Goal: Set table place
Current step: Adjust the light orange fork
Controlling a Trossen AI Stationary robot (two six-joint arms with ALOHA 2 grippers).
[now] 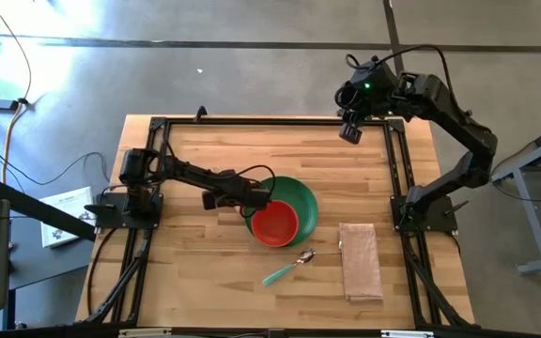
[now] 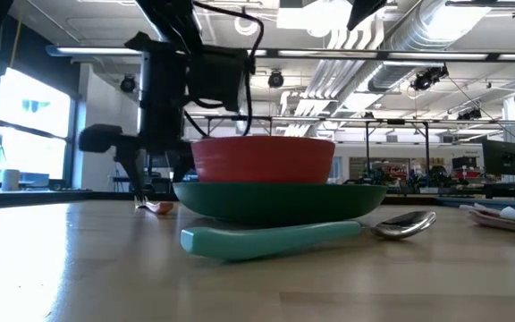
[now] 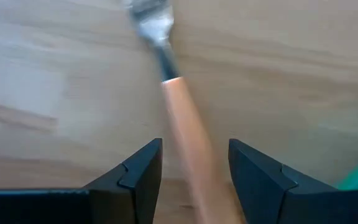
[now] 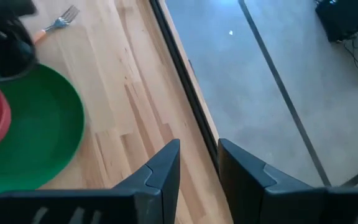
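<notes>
Left gripper has jaws apart straddling the fork handle beside the green plate, probably mid-placement, contact unclear; right gripper parked over the table's far edge, jaws slightly apart, empty.

L arm stretched low from its base at the table's left edge toward mid-table, wrist tipped down. Left gripper down near the surface, fingers spread w/ a gap between them, not pinching. R arm folded at the elbow, reaching up over the far right corner; right gripper raised, fingers part open, prob. empty.
</notes>
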